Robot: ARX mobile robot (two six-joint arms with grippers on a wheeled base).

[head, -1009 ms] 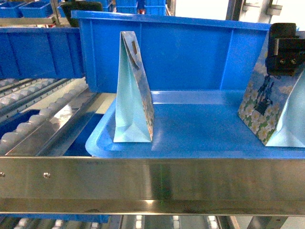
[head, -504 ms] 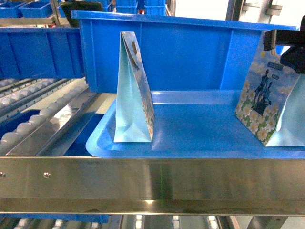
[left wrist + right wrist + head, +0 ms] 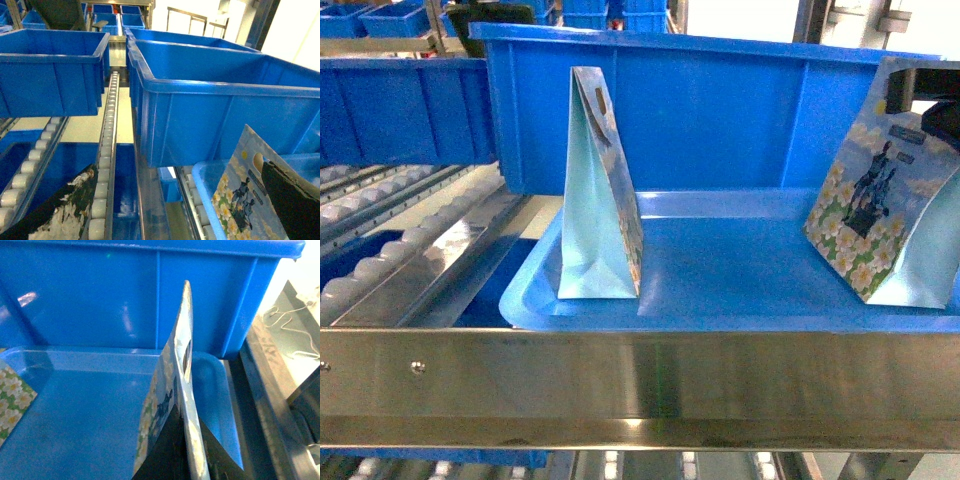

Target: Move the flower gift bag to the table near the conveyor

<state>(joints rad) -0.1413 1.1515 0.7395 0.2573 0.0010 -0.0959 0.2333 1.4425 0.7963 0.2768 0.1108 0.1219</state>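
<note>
Right end effector [image 3: 920, 90] pinches the flower gift bag [image 3: 875, 215] top.

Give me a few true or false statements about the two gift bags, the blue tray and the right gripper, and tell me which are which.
1. Two flower gift bags are in view over the shallow blue tray. True: the left bag and the right bag.
2. The left bag lies flat on its side. False: it stands upright on the tray.
3. The right gripper is at the top of the right bag. True; the right wrist view shows its fingers on either side of the bag.
4. The right bag stands straight. False: it is tilted.
5. A deep blue bin sits behind the tray. True.
</note>
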